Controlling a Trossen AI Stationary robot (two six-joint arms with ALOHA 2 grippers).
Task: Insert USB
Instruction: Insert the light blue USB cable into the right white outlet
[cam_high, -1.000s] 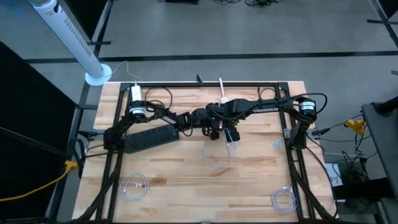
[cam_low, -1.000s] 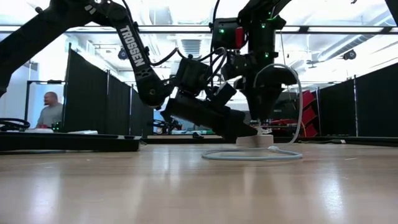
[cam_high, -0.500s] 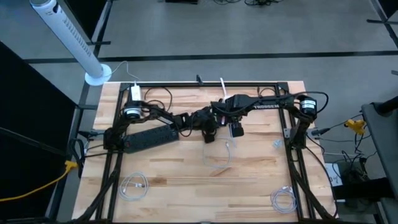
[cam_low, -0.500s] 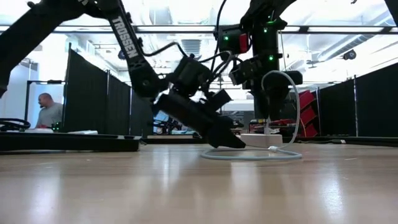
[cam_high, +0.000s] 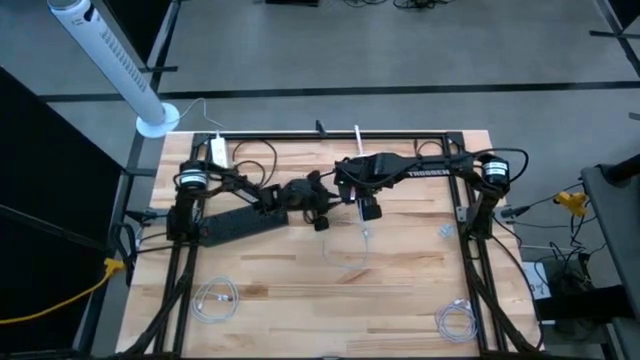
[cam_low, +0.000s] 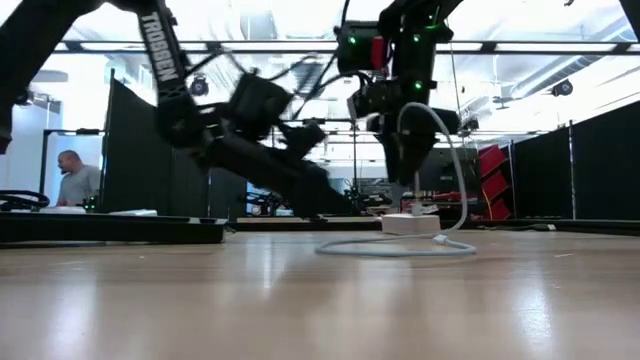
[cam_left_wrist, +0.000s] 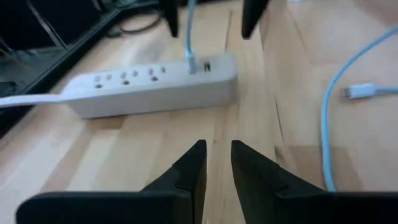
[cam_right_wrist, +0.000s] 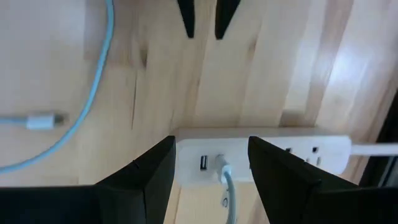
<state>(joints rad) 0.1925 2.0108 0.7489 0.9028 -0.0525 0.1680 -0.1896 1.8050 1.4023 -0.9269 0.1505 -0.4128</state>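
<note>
the usb plug already sits in 1 of the 2 ports at the end of the white power strip, its pale blue cable rising straight up out of the socket. the strip lies flat on the table, near the centre toward 12 o'clock, its long axis running from 9 to 3 in the left wrist view.

the right gripper hangs directly above the plug with its fingers spread wide on either side, touching neither plug nor strip, so it is open and empty. the left gripper lies toward 6 o'clock of the strip in its own view, well apart, fingers nearly together with a thin gap and nothing between them. the cable's free end rests on the wood near 3 o'clock.

judging from this, the insertion looks done; the right arm is nearer, and any next move is a straight lift away along the plug's axis.
</note>
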